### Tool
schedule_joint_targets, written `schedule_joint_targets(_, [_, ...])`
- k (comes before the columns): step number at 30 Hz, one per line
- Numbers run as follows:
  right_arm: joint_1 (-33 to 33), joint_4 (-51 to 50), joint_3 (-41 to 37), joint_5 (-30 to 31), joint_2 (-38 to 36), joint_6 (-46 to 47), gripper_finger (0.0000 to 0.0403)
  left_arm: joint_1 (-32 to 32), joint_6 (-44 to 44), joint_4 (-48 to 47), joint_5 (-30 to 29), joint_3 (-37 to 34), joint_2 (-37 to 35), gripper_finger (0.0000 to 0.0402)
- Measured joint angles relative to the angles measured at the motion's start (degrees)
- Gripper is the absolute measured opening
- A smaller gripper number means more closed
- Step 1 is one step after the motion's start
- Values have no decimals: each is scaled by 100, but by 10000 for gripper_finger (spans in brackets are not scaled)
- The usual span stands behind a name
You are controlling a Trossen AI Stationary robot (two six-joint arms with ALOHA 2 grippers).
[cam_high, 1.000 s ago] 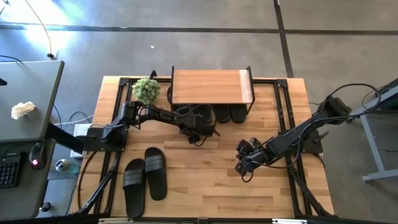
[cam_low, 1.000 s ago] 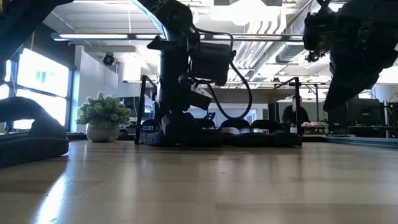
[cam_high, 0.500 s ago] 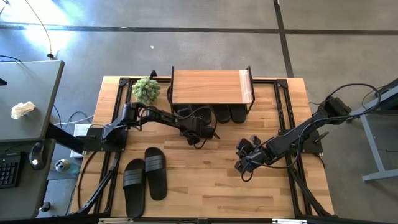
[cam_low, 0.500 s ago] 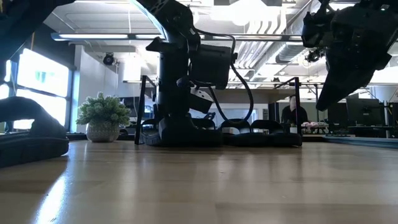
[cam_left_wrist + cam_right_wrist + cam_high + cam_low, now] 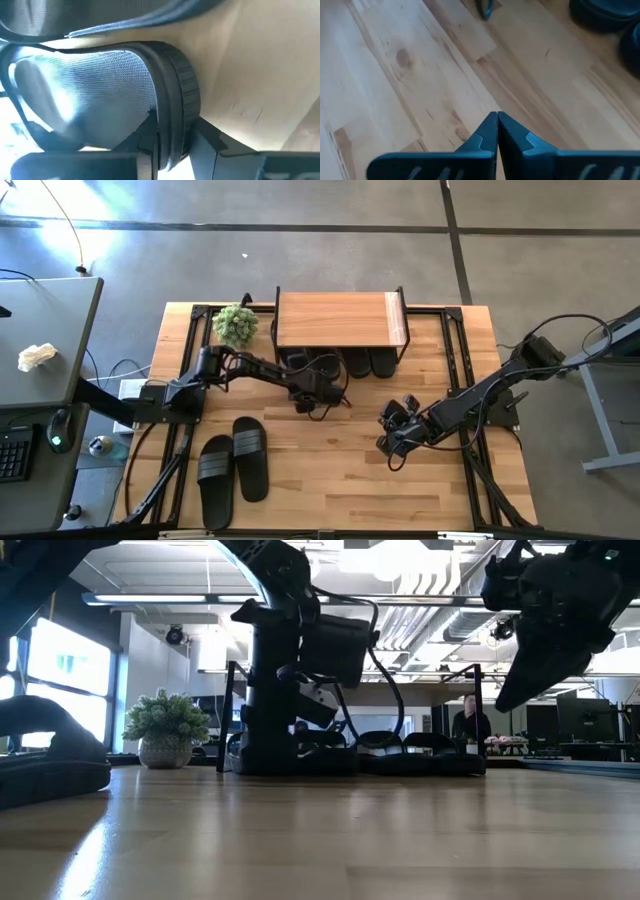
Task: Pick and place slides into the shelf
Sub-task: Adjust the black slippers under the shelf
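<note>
A: What sits on the desk (image 5: 400,480) besides the work?
B: A small potted plant (image 5: 235,324), near the far left corner. From table height it shows as a leafy green clump in a pale pot.
A: And off the desk?
B: A grey side table (image 5: 60,330) with a crumpled white cloth (image 5: 37,357); a person (image 5: 469,724) far back.

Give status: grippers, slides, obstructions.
Left gripper clamped on a slide's edge at shelf front. Right gripper shut, empty, hovering over table. Two slides loose. Nothing blocking.
</note>
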Motion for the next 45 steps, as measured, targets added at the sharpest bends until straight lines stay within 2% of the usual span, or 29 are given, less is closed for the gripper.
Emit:
schedule_joint_targets(21, [4,33,0,387,0,-195,1,-479,802,-251,-608,-3,9,47])
schedule_joint_targets(32, [7,74,-4,409,0,-390,0,-317,1294,-109,-727,-251,-2,46])
schedule_joint_targets(37, [7,94,-4,406,0,-582,0,-324,1295,-40,-793,-522,-38,46])
schedule_joint_targets(45, [7,92,-4,413,0,-750,0,-355,1298,66,-796,-556,-44,46])
